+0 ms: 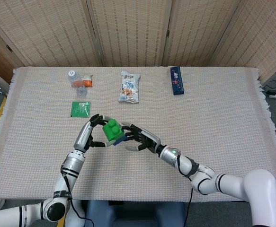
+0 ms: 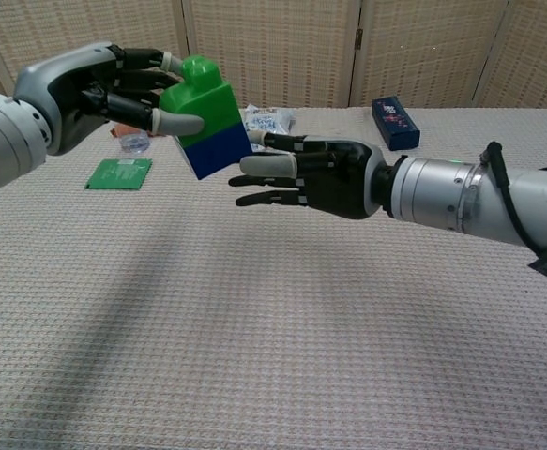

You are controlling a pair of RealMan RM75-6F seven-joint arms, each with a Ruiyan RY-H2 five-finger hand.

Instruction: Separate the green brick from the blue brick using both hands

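Green brick [image 2: 204,91] stacked on blue brick [image 2: 214,150], tilted, held above desk [image 2: 282,319] in left hand [image 2: 104,89]; right hand [image 2: 315,176] beside them, fingers spread, grasping nothing.

Head view: high above, looking steeply down over the whole table [image 1: 223,118], well back from the hands.
Chest view: low, angled down, facing forward, close behind both hands.
Shared: both hands, table's far edge.

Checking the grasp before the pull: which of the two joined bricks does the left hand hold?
The green brick, the studded upper one; the left hand grips it, while the blue brick hangs beneath.
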